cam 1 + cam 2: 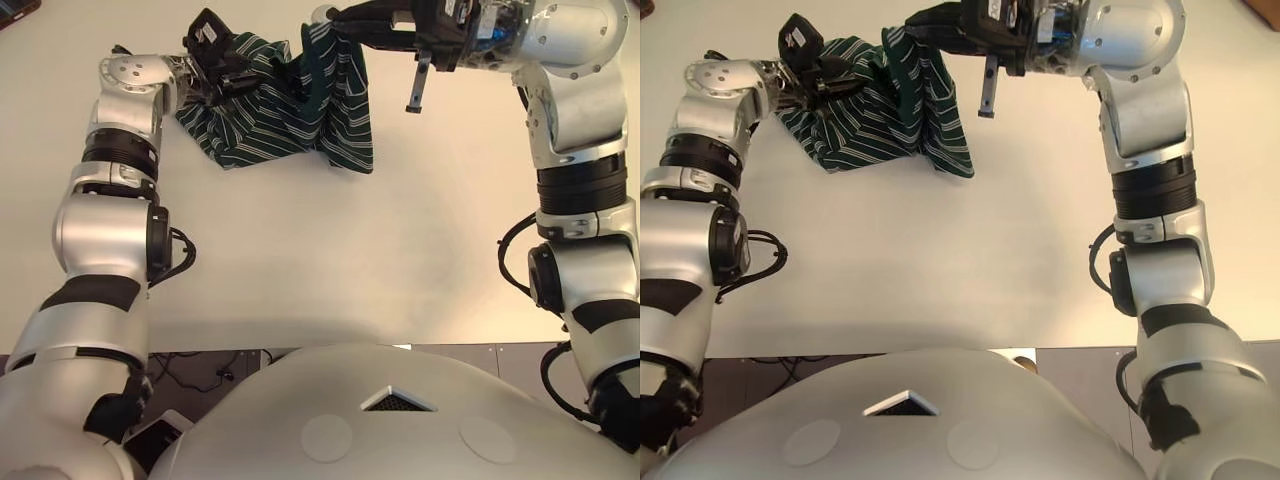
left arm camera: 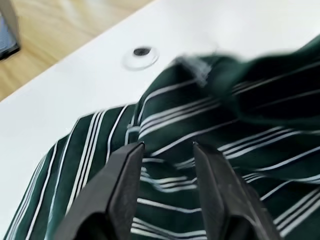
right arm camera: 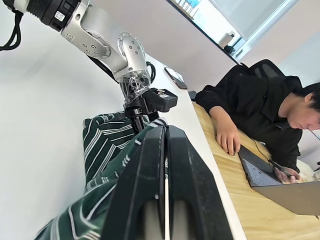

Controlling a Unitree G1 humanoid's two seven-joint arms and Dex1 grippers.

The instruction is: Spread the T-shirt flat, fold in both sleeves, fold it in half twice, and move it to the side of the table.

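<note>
The dark green T-shirt [image 1: 290,120] with white stripes lies bunched at the far left-centre of the white table [image 1: 300,260]. My right gripper [image 1: 335,20] is shut on an upper edge of the shirt and holds it raised, so the cloth drapes down to the table. In the right wrist view its fingers [image 3: 145,165] press together, with fabric [image 3: 100,145] hanging below them. My left gripper [image 1: 235,80] is at the shirt's left side. The left wrist view shows that gripper [image 2: 167,150] open, with its fingers [image 2: 120,175] spread just over the striped cloth [image 2: 250,115].
The near and right parts of the white table are bare. A round cable grommet [image 2: 141,52] sits in the tabletop beyond the shirt. A wooden desk with a laptop [image 3: 270,175] adjoins the far edge, and a phone [image 3: 175,77] lies near that edge.
</note>
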